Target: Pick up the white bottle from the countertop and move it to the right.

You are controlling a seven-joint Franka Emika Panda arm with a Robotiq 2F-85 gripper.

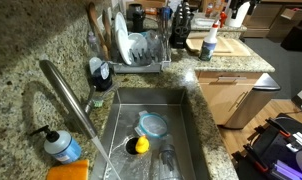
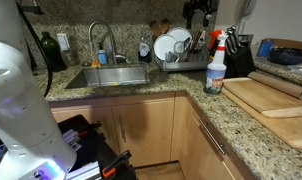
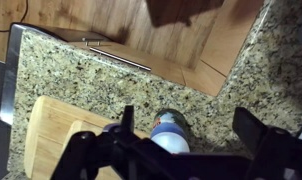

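Observation:
The white bottle (image 2: pixel 215 68) stands upright on the speckled granite countertop (image 2: pixel 241 120), with a blue label and a red top. It also shows in an exterior view (image 1: pixel 208 45). In the wrist view I look straight down on the bottle (image 3: pixel 171 130), which sits between my fingers but nearer the left one. My gripper (image 3: pixel 188 135) is open and empty. In an exterior view the gripper (image 2: pixel 199 12) hangs well above the bottle, near the top of the frame.
A pale wooden cutting board (image 2: pixel 271 98) lies just right of the bottle and shows in the wrist view (image 3: pixel 51 130). A dish rack with plates (image 2: pixel 176 50) and a knife block (image 2: pixel 237 55) stand behind it. The sink (image 1: pixel 151 130) and a blue pump bottle (image 1: pixel 59 145) are to the left.

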